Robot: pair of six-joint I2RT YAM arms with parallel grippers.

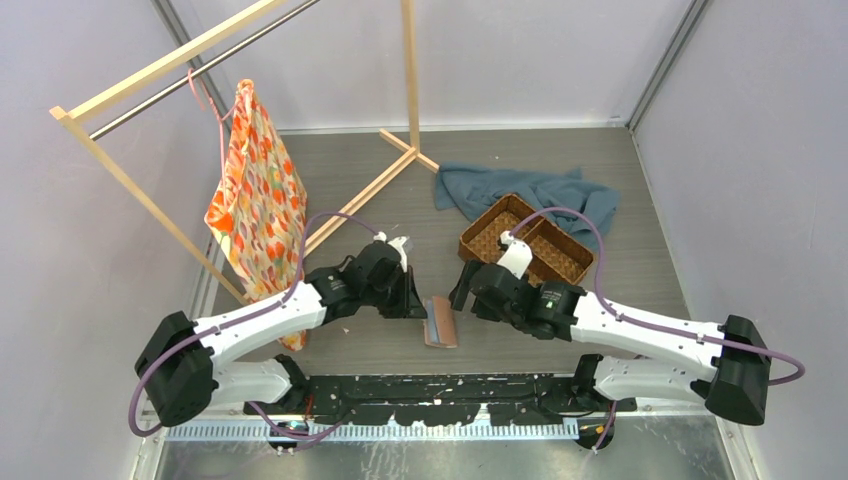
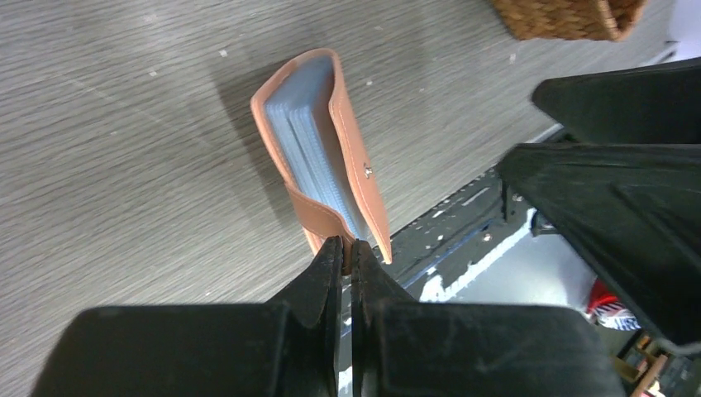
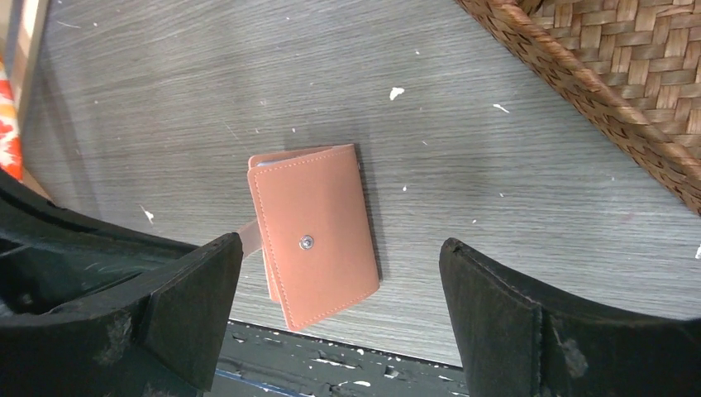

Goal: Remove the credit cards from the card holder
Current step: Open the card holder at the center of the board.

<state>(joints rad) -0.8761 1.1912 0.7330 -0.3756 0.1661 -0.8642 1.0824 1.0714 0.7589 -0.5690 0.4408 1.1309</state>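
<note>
The salmon-pink card holder (image 1: 440, 320) is held up over the table near its front edge between my two arms. In the left wrist view the card holder (image 2: 331, 149) is held on edge, slightly parted, with pale grey-blue slots showing between its covers. No credit cards can be made out; they are hidden inside. My left gripper (image 2: 350, 246) is shut on the holder's little tab at its near end. In the right wrist view the card holder (image 3: 314, 231) shows its outer cover with a metal snap. My right gripper (image 3: 337, 256) hangs wide open above it, touching nothing.
A brown woven basket (image 1: 527, 240) sits behind the right arm in front of a blue cloth (image 1: 530, 190). A wooden rack carries an orange patterned bag (image 1: 258, 195) at the left. The black base rail (image 1: 440, 395) runs just in front of the holder.
</note>
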